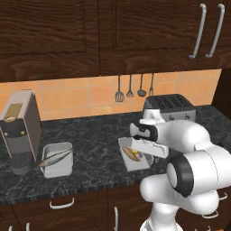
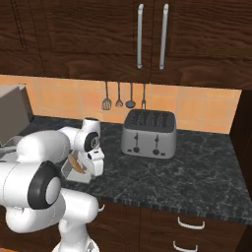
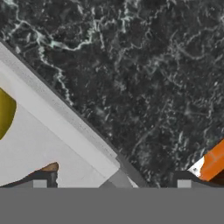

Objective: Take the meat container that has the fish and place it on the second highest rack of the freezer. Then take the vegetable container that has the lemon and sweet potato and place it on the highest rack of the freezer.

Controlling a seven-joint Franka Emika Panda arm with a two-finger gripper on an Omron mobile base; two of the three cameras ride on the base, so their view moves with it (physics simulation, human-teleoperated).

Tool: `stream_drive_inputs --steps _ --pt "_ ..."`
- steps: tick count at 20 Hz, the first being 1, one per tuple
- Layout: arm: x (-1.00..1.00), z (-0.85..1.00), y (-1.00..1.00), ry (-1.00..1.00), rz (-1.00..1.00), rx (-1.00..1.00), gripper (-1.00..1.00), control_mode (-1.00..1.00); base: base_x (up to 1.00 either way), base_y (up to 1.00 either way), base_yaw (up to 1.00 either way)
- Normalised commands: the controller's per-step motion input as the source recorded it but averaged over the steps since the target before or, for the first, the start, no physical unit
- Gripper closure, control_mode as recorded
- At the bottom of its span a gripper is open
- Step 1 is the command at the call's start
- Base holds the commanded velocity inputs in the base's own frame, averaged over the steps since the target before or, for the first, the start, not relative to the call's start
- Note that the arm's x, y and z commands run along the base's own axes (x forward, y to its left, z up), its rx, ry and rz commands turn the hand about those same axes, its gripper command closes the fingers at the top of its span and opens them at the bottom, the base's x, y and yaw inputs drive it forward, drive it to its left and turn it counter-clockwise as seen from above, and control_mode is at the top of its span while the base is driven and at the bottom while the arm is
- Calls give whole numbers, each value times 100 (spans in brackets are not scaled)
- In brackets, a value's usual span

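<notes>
Currently, status by item:

Bench (image 1: 99, 135): dark marbled stone top running across both base views, with dark wood cabinets above and drawers below.

Arm: white, folded low over the bench; the wrist sits above the vegetable container.

Tool (image 3: 111, 179): released, jaws spread wide, nothing between them. In the hand view one fingertip (image 3: 41, 180) stands over the tray floor and the other over bare stone, so the jaws straddle the container's rim near a corner.

Vegetable container (image 1: 131, 164): shallow grey tray on the bench, to the left of the toaster and nearer the front edge, partly hidden by the wrist.

Sweet potato (image 1: 131, 154): brown-orange, lying inside that tray.

Lemon (image 1: 135, 153): small yellow fruit in the same tray, just beside the sweet potato; a yellow edge of it shows at the left of the hand view.

Meat container (image 1: 57, 159): grey tray on the bench, well apart to the left, just beside the coffee machine.

Fish (image 1: 55, 158): silvery, lying diagonally along the meat container.

Coffee machine (image 1: 20, 131): beige, at the bench's left end.

Toaster (image 2: 149, 133): steel, four slots, standing against the tiled wall.

Utensils (image 1: 130, 88): four hanging on the orange tiles.
</notes>
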Motion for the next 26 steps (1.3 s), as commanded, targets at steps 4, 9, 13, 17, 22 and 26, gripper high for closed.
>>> stream_drive_inputs --steps 4,9,13,17,22,26 --pt "2 -34 0 -9 0 -4 -100 -100 0 0 0" --pt "0 -37 0 -13 0 -9 -100 -100 0 0 0" --pt "5 -12 0 -3 0 -4 100 -100 0 0 0" --pt "0 0 0 0 0 0 100 -100 0 0 0" --pt "0 0 2 0 0 0 100 -100 0 0 0" --pt "-9 32 22 -3 -1 -1 100 -100 0 0 0"
